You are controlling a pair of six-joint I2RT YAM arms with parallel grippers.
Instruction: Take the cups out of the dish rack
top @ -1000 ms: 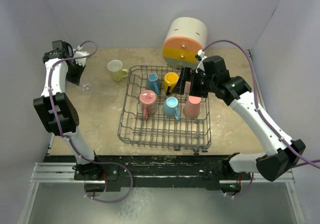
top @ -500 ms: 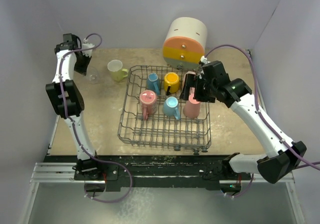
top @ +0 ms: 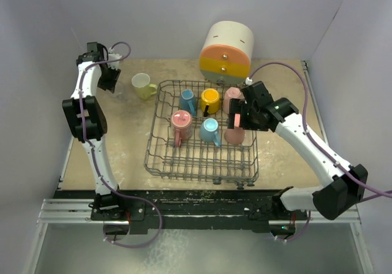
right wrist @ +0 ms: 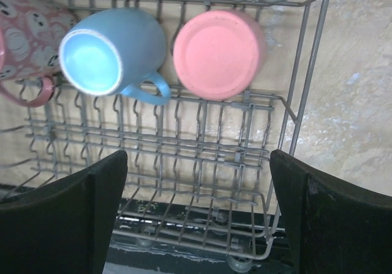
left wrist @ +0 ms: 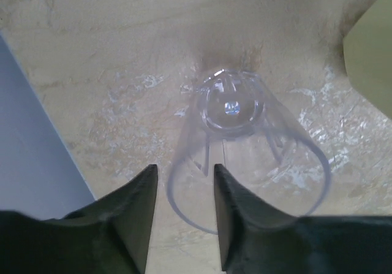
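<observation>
The grey wire dish rack [top: 160, 140] holds two blue mugs [top: 187, 100] [top: 209, 129], a yellow mug [top: 210, 98], a patterned pink mug [top: 180, 122], a pink mug [top: 233, 96] and an upturned pink cup [top: 234, 134]. A lime-yellow mug [top: 143, 85] stands on the table left of the rack. The clear glass [left wrist: 236, 124] stands on the table at the far left. My left gripper [left wrist: 184, 219] straddles its rim with the fingers slightly apart. My right gripper [right wrist: 199, 213] hangs wide open and empty over the rack [right wrist: 294, 111], near the blue mug [right wrist: 110, 50] and the upturned pink cup [right wrist: 218, 53].
A big cream-orange-green cylinder [top: 227, 52] stands behind the rack. Grey walls close the left, back and right sides. The table's near edge has a black rail [top: 196, 200]. A grey wall edge [left wrist: 37, 133] shows left of the glass.
My left gripper swung back and to the right, and the glass moved with it toward the lime-yellow mug. My right gripper moved nearer over the rack, uncovering the back pink mug.
</observation>
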